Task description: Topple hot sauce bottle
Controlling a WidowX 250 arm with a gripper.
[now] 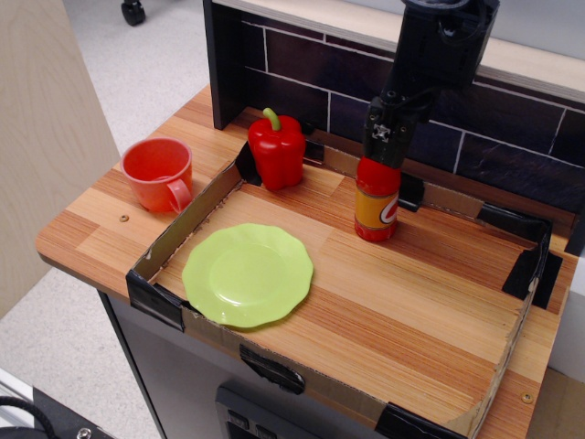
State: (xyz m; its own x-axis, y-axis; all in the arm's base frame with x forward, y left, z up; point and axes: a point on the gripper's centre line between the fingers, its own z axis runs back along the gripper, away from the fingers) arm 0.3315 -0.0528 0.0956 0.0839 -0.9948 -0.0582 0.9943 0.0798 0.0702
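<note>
Tabletop (430,302) surface is smooth wood-grain laminate, bordered by a low cardboard rim patched with black tape. Nearest the front edge, toward the left corner, lies a light green scalloped plastic plate (247,274), flat and matte. Beyond the rim, at the left edge, stands an orange-red plastic cup (159,174) with a handle. Near the back edge, left of centre, stands a glossy red plastic bell pepper with a green stem (275,148).

The small glossy red plastic hot sauce bottle with an orange-yellow label (377,201) stands upright near the back edge, right of the pepper and well apart from it. Its neck and cap are covered by the black end effector (385,135), which sits directly over the bottle top. The opening of the end effector, and whether it grips the neck, cannot be determined from this view.

Handling assessment: the bottle appears light, rigid and slippery, with a narrow base and tall profile, so it should tip readily. Recommended contact point is high on the neck, where a sideways push gives most leverage. A dark tiled backsplash (292,64) rises behind the tabletop.
</note>
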